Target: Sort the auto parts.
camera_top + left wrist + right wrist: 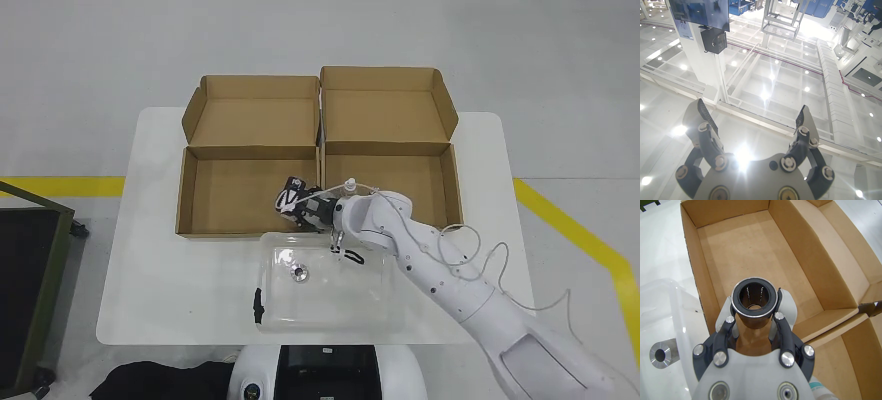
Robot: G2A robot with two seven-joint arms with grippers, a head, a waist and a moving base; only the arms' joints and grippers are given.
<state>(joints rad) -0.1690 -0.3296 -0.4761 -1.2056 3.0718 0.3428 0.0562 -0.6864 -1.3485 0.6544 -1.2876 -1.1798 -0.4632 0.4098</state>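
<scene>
Pointing up at a ceiling of white panels and lights, the left gripper (751, 106) has its two toothed fingers spread wide apart. On the white desk (150, 280), two brown cardboard boxes stand side by side along the far edge, walls touching and lids folded back away from the robot. The left box (185, 190) takes the far left part of the desk. Just in front of the boxes, at the middle of the near edge, sits a clear plastic bin (262, 300), and a short silvery metal sleeve (297, 271) with a round bore lies in the bin's far left part. The right arm stretches from the desk's near right corner across the bin's far right corner, and the right gripper (290, 198) hangs over the near right corner of the left box, inside its walls. Its fingers are clamped on a bearing (754, 300) — a black hollow cylinder with a silvery rim and rows of small balls lining the bore, gripped on two opposite sides of its barrel with the open end facing the wrist camera. The bearing hangs clear of the box floor. The right box (452, 185) fills the far right part of the desk — its brown floor is bare cardboard.
</scene>
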